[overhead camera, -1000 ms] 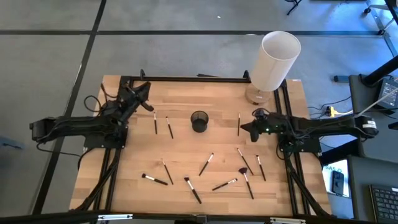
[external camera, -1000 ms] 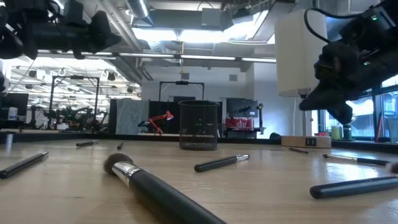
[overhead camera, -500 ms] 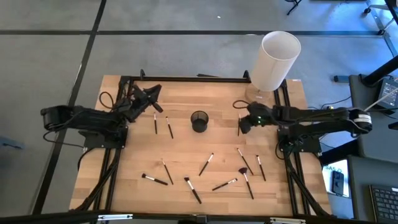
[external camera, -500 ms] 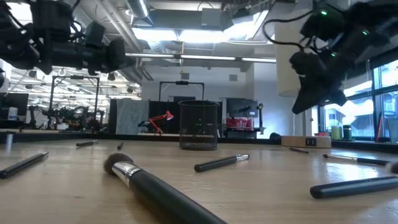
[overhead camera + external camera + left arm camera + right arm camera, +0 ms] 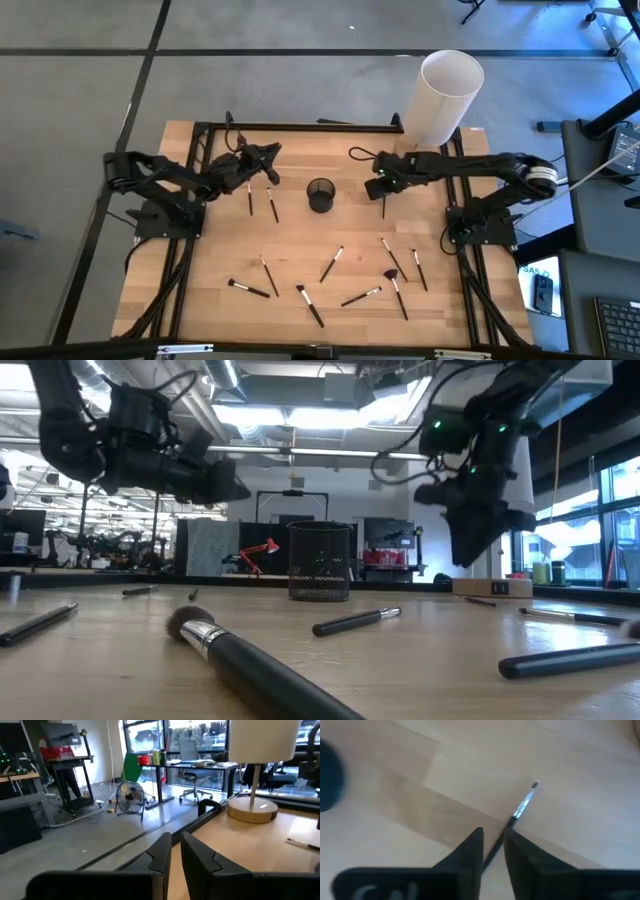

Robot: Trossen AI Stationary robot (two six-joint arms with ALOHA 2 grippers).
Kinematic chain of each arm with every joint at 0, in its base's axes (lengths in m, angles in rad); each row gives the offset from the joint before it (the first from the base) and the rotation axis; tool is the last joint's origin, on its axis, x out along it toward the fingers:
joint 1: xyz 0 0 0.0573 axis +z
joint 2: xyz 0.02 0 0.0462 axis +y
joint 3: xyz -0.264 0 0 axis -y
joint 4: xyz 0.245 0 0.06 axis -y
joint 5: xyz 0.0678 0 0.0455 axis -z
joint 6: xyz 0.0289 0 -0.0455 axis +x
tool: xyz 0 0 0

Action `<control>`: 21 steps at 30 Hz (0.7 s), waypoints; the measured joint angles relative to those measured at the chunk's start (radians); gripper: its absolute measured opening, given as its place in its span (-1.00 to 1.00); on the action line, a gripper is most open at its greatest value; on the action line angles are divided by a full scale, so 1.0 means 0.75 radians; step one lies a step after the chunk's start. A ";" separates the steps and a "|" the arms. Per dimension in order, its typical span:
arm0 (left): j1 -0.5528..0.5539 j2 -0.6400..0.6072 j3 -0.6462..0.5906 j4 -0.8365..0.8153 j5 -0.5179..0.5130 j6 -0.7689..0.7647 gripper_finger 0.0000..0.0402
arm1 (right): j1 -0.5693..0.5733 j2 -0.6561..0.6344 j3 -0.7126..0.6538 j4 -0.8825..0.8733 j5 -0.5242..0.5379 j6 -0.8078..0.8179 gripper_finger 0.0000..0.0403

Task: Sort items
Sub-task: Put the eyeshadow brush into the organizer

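Both arms are now reaching inward: the right gripper (image 5: 373,186), fingers slightly apart, is hovering over a brush (image 5: 384,199) beside the black cup (image 5: 320,194); the left gripper (image 5: 271,152), fingers nearly together, is hanging above two brushes (image 5: 260,200).

Bright overhead ceiling lights (image 5: 300,415) glaring, soft shadows on the wood, right wrist view blurred
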State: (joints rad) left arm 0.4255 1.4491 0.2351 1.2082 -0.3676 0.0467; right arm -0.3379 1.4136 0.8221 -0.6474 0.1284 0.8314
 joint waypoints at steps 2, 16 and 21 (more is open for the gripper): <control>0.002 0.042 0.024 -0.001 -0.002 0.001 -0.81 | -0.013 0.061 0.032 -0.028 0.000 -0.005 -0.47; 0.002 0.155 0.078 -0.001 -0.008 0.036 -0.81 | -0.082 0.349 0.094 -0.068 -0.069 -0.044 -0.48; 0.002 0.155 0.078 0.001 -0.015 0.076 -0.81 | -0.099 0.399 0.093 -0.072 -0.170 -0.101 -0.71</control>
State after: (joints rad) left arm 0.4271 1.5650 0.2939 1.2087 -0.3792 0.1034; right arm -0.4121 1.7131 0.8917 -0.7017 0.0009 0.7557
